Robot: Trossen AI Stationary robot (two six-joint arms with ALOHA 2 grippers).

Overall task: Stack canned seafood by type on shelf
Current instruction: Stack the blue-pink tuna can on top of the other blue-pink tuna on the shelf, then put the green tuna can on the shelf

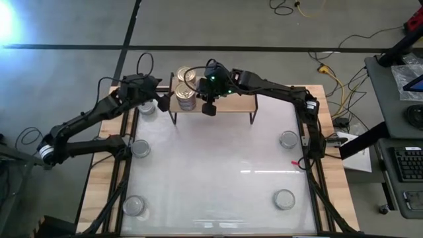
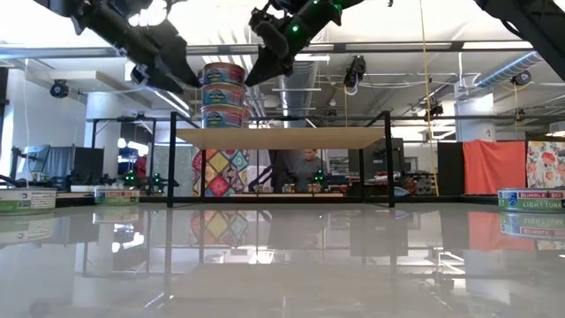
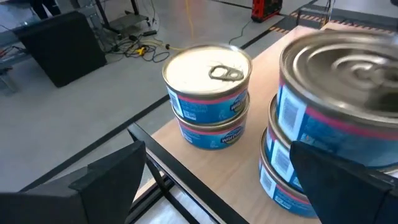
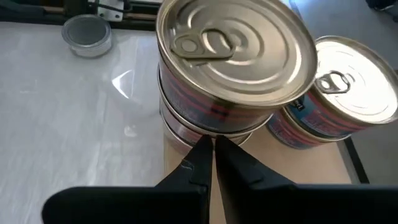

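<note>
The shelf point(image 1: 231, 104) stands at the table's far side, with two stacks of canned seafood on its left end. The nearer stack point(image 4: 230, 68), three tins high in the low view point(image 2: 223, 93), has a silver-grey lid. The farther stack point(image 3: 208, 93), two tins high, has a gold-coloured lid. My left gripper point(image 3: 217, 186) hovers open just off the shelf's left end point(image 1: 160, 96), with nothing between its fingers. My right gripper point(image 4: 211, 146) is shut and slants down toward the nearer stack from the table's right point(image 1: 209, 106). My right gripper has its shut fingertips point(image 4: 202, 146) right at the side of the nearer stack's upper tins, slanting down from the right. Whether they touch the tins I cannot tell.
Loose silver-lidded tins stand on the white table: one by the shelf's left leg point(image 1: 147, 106), two along the left side point(image 1: 141, 149) point(image 1: 134, 205), two along the right point(image 1: 289, 139) point(image 1: 284, 198). The rest of the shelf board point(image 2: 300, 137) is bare.
</note>
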